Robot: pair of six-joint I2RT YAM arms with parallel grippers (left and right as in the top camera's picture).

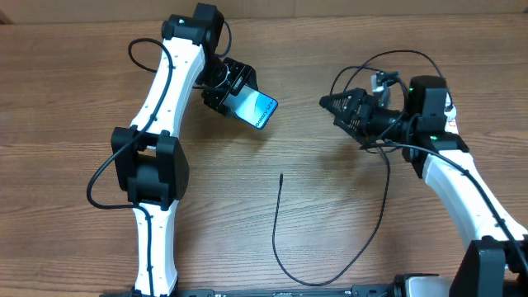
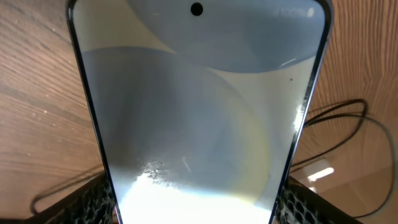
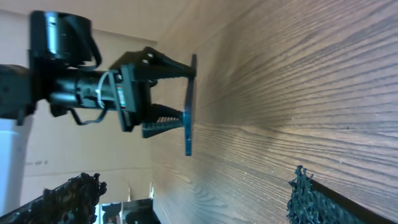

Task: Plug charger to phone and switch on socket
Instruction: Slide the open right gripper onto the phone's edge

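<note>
The wooden desk [image 1: 82, 99] fills the overhead view. The white left arm [image 1: 165, 91] runs from the near edge up to the far left. The right arm [image 1: 462, 181] comes in from the near right corner.

The left claw [image 1: 238, 97] is clamped on the phone [image 1: 257, 108], gripping it by one short end. The phone sits far of the desk's centre and left of it, tilted, with its light blue screen facing up and toward the right. In the right wrist view it shows edge-on between the left claw's two fingers [image 3: 163, 117]. I cannot tell whether its lower end touches the desk. In the left wrist view the screen takes up nearly the whole picture.

The right claw [image 1: 330, 105] has its jaws spread wide and grips nothing. It points left at the phone, about level with it and well apart from it. The charger's wire loops [image 1: 375, 58] lie on the desk beyond that claw.

The charger [image 1: 275, 223] lies loose on the desk as a thin black line. It runs from mid-desk toward the near edge, bends right, then climbs back toward the right arm. Its plug end is hidden. The connector tip [image 1: 281, 176] rests free on the wood, nearer than both claws and touched by neither.
</note>
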